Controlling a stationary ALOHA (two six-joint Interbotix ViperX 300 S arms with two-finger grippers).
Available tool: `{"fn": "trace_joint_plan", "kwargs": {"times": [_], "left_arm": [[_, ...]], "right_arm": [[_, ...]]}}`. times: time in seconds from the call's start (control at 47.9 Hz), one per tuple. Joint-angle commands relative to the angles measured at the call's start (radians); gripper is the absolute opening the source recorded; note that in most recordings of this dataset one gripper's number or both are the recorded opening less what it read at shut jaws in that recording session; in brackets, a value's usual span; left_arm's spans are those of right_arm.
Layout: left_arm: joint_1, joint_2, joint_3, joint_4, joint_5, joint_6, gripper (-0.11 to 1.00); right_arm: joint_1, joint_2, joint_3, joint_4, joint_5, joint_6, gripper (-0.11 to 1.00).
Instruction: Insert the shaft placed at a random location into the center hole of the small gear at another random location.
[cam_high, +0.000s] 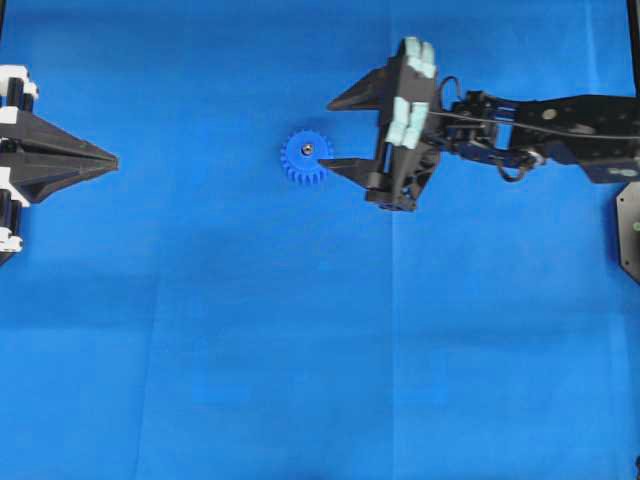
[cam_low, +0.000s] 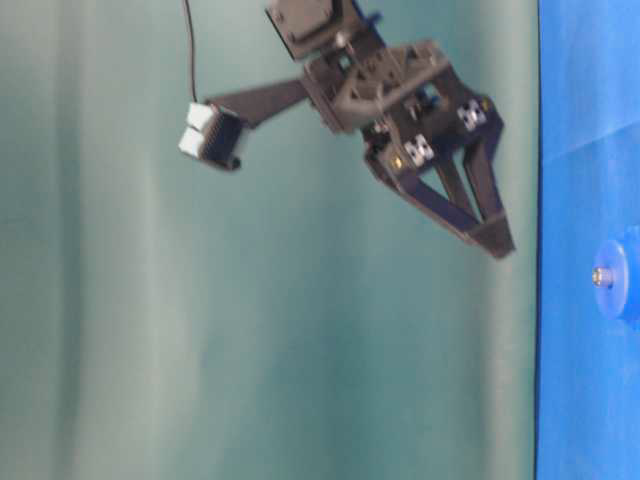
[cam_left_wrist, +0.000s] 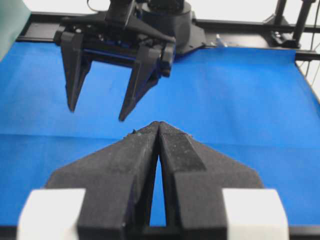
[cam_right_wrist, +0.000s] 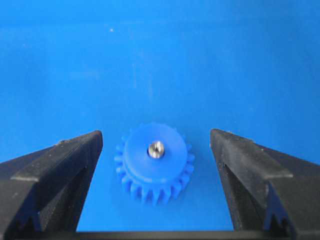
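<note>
— How does the light look to you?

— Bright and even from above; your blue table cover (cam_high: 200, 350) shows only faint fold lines and soft shadows beside the right gripper (cam_high: 335, 135).

— Any glare?

— A small glint on the shaft (cam_right_wrist: 156, 149). Beyond the cover's far edge, your left wrist view blows out white.

— Focus?

— The table-level view is soft throughout. In the left wrist view, the left gripper (cam_left_wrist: 159, 125) blurs close to the lens.

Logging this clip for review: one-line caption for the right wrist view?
Open right gripper straddles the small gear, shaft seated in its hub.
</note>
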Motion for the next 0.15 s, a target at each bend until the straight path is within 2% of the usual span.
{"fn": "trace_joint_plan", "kwargs": {"times": [0.0,0.125], "left_arm": [[0.002,0.005,-0.009,0.000,-0.006,-0.002,0.00],[0.002,0.005,-0.009,0.000,-0.006,-0.002,0.00]], "right_arm": [[0.003,-0.058,0.018,0.002,-0.008,0.003,0.79],[0.005,-0.110,0.066,0.002,-0.008,0.003,0.78]]}}
